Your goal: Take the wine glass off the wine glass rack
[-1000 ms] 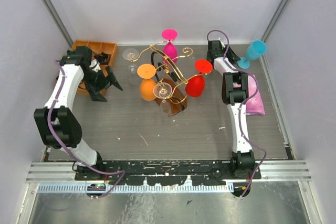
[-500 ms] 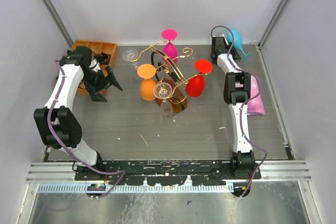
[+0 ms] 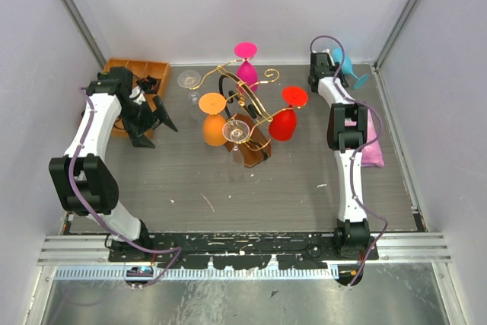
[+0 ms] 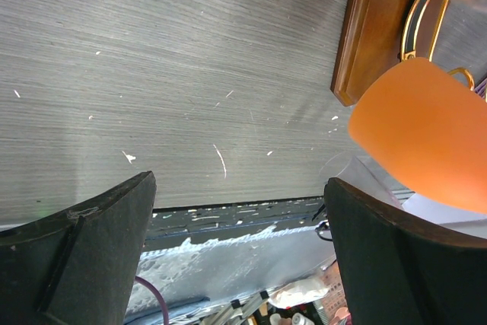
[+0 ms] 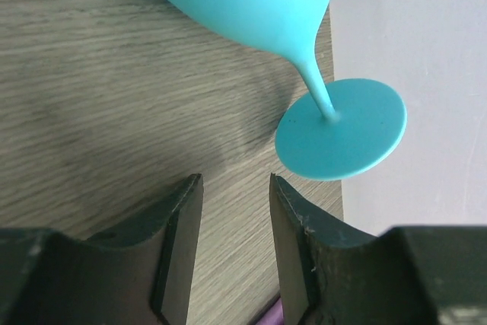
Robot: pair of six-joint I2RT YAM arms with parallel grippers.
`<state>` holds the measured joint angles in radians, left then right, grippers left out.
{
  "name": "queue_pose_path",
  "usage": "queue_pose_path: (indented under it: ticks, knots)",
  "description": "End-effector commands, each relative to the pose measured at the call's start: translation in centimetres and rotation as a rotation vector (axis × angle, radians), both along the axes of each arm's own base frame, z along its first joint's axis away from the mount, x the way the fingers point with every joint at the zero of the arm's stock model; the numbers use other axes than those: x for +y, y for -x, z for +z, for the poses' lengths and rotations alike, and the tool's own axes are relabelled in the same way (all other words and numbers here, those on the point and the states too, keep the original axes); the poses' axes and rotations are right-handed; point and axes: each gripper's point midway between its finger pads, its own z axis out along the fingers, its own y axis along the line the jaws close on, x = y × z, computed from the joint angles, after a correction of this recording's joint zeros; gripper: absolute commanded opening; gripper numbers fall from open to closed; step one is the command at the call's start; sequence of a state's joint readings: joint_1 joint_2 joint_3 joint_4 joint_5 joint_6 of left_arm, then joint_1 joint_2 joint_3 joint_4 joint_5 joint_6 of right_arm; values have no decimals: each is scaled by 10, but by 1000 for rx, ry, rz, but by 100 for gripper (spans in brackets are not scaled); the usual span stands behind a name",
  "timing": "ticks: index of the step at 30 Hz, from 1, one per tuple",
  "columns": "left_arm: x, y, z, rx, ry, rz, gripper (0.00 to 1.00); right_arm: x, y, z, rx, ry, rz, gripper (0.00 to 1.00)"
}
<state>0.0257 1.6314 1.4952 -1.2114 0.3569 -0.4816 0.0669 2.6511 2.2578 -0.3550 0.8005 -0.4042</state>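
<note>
Teal wine glass (image 3: 344, 61) is seen tipped over on the bench (image 3: 228, 180), well right of the wine glass rack (image 3: 247, 104); right fingers (image 5: 179, 218) are parted halfway, empty, just beside it; left fingers (image 4: 99, 234) are spread wide, empty

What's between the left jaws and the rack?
Bare table, then the orange glass hung on the rack; clearest in the top view.

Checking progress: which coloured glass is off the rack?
The blue glass, on the table by the right gripper; orange, pink and red hang on the rack.
</note>
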Motion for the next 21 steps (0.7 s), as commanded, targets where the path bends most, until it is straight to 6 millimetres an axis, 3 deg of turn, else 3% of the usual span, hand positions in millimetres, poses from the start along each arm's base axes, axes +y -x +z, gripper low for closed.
queue_pose_path:
  ticks: [1,4,7,17,21]
  knots:
    - [2,1,5,-10,-5,0,99,11,-10,46,-121,-110,51,47]
    - [2,2,2,0,-2,4,99,3,-22,63,-137,-79,69,50]
    - [2,3,-2,15,-3,6,99,-8,-27,61,-151,-102,74,52]
    - [8,6,-19,85,-37,11,99,-55,-38,25,-169,-157,32,53]
    - [9,4,-22,98,-42,28,99,-57,-48,10,-173,-294,95,54]
